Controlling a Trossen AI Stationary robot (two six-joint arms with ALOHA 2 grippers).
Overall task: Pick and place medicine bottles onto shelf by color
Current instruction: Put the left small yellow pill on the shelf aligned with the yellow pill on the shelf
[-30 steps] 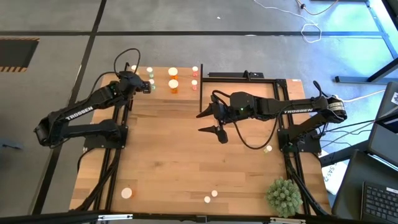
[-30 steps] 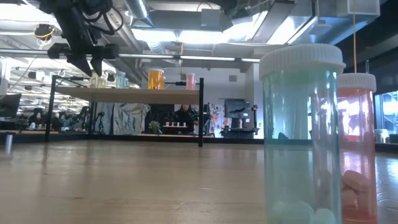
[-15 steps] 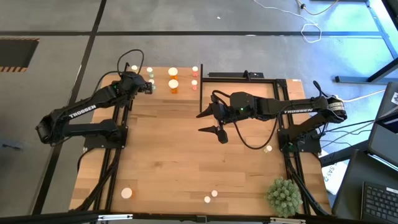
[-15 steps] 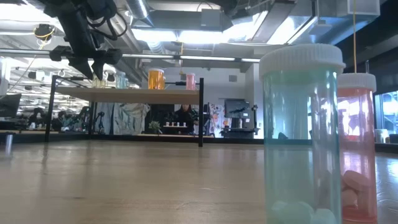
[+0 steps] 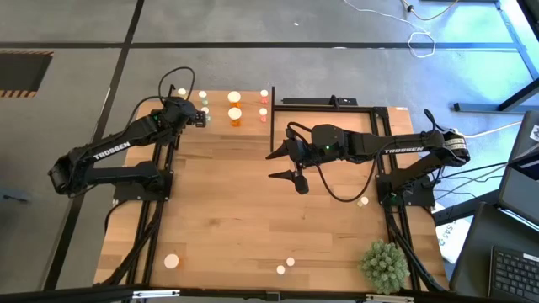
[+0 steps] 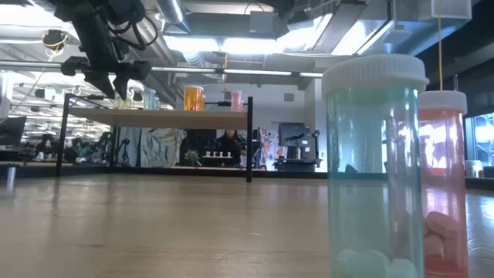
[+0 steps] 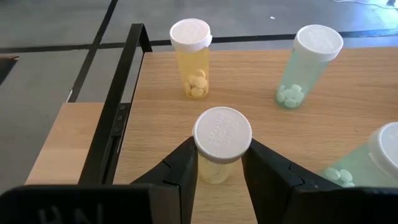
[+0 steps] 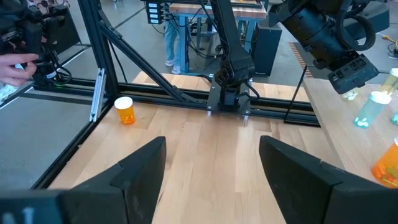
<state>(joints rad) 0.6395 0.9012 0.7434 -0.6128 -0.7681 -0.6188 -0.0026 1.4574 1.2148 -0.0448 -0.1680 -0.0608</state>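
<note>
The shelf stands at the table's far left, with several medicine bottles on it. Among them are a yellow one, a pale green one, an orange one and a pink one. My left gripper is over the shelf's left end, shut on a pale yellow, white-capped bottle. My right gripper hangs open and empty above the middle of the table. My left gripper pinches the pale yellow bottle between its two fingers, on the body's two sides just under the white cap. The fingers slant down from the table's left. The bottle is upright; I cannot tell whether its base touches the shelf.
Loose bottles are on the table: an orange one at the near left, two at the near edge, one by the right arm's base. A spiky green plant ball sits at the near right. A person's hand shows beyond the table.
</note>
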